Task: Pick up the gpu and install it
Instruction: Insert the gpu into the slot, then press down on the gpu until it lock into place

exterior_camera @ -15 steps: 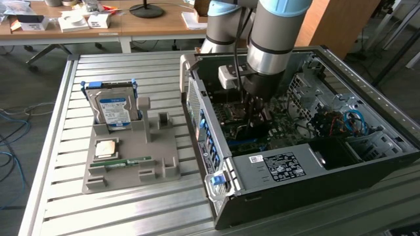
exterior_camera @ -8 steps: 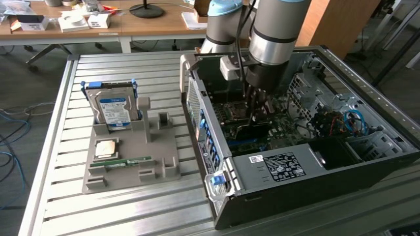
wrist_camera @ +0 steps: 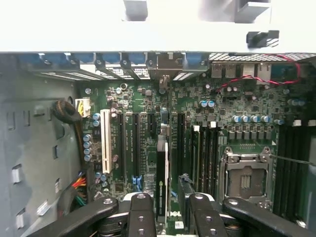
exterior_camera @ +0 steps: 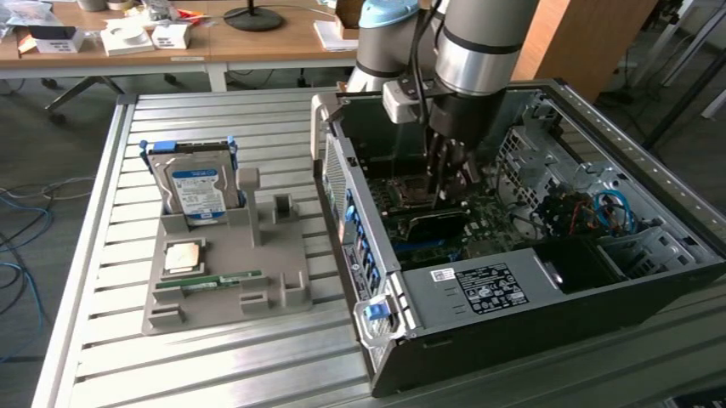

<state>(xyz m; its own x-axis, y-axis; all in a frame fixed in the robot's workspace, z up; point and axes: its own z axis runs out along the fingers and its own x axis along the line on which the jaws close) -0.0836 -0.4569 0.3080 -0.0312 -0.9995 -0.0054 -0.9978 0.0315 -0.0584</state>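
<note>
Gripper (wrist_camera: 166, 210) fingers (wrist_camera: 141, 217), partly spread, are open over the gpu (wrist_camera: 162, 180), not holding it. Directly beneath, the card stands upright against a motherboard (wrist_camera: 207, 113) slot inside the computer case (exterior_camera: 567, 289).

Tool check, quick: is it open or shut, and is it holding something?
Tool: part open, not holding the gpu, the thin dark card standing edge-on between its fingers, down over the motherboard inside the computer case.

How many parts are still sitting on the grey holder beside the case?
3. The hard drive stands upright at the holder's far end, the square processor chip lies flat in the middle, and the green memory stick lies nearer the front. Nothing else shows there.
</note>
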